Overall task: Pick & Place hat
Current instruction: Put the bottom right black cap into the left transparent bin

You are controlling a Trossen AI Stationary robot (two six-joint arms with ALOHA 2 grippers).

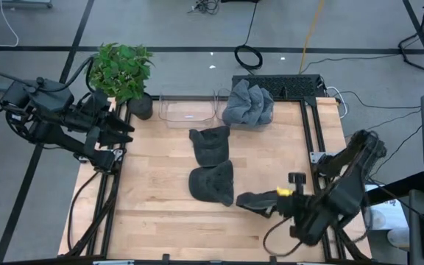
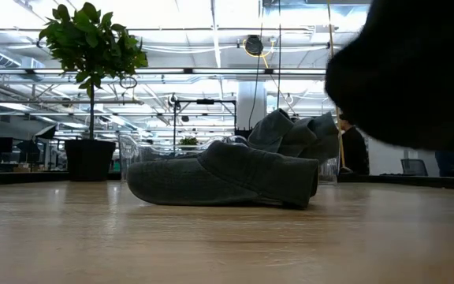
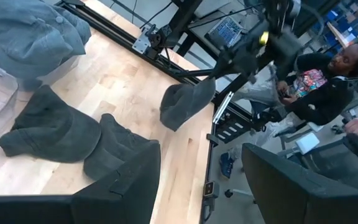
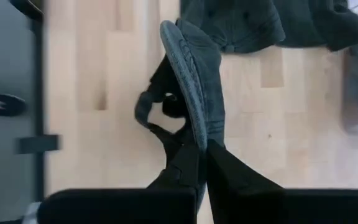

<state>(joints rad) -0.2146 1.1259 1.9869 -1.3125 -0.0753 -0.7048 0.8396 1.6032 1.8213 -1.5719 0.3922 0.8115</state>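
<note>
Left gripper [image 1: 120, 132]: parked at the table's 9 o'clock edge, just below the plant [image 1: 121, 70]. Its fingers stand apart and hold nothing. This arm waits.

Bin [image 1: 188, 110]: clear, at 12 o'clock on the table [image 1: 153, 206], apparently with nothing in it. Just right of it lies a heap [image 1: 247, 103] of grey hats, partly over a second clear container whose outline is hard to make out.

Centre: two hats lie flat on the wood, one [image 1: 210, 143] toward 12 o'clock, the other [image 1: 212, 184] toward 6 o'clock. They touch or nearly touch.

Right gripper [image 4: 197, 149]: at about 4 o'clock on the table, fingers closed on the hat [image 4: 194, 81]. The right wrist view shows the pinch taken on one end of the brim, with the hat's long axis running straight out from the fingertips. The left wrist view shows this hat [image 3: 185, 106] hanging clear of the wood, so it is lifted, not dragged.

Governing relation: the held hat extends from the right gripper toward 9 o'clock, with its free end close beside the lower flat hat. The bin lies from the gripper toward 11 o'clock, across both flat hats. The right arm carries the load, although the left arm is nearer the bin.

Judgement: pick complete, transfer pending. The carry likely needs height, so the drooping hat clears the two on the table.
</note>
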